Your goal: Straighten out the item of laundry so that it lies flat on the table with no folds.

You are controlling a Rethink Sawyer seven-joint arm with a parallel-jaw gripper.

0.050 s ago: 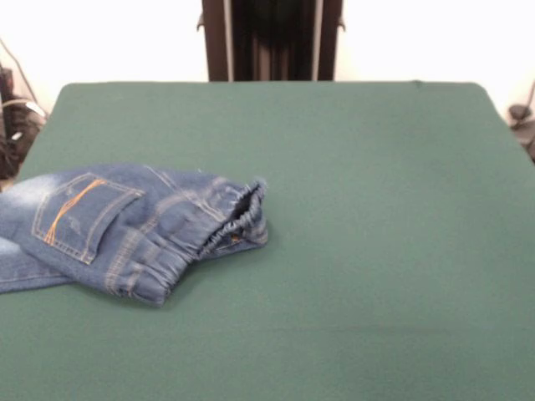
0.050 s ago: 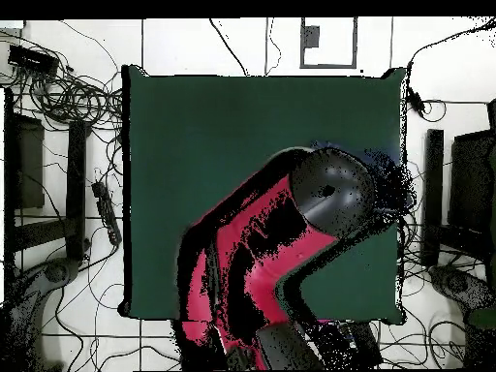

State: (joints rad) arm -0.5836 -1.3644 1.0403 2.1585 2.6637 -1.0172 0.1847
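Note:
The item of laundry (image 1: pixel 125 225), blue denim jeans, lies bunched at the left side of the table (image 1: pixel 376 209) in the front view. It is folded over itself. One orange-stitched back pocket faces up, the gathered waistband points toward the table's middle, and part of a leg runs out past the left edge. In the overhead view the red and black arm (image 2: pixel 281 252) stretches across the green table (image 2: pixel 194 126) and hides most of the jeans (image 2: pixel 389 184), which show only as a bluish patch by the table's right edge. Neither view shows the gripper.
Tangled cables (image 2: pixel 68 97) and dark stands (image 2: pixel 436 194) lie on the tiled floor around the table in the overhead view. More cables (image 1: pixel 12 117) show beyond the table's left edge in the front view.

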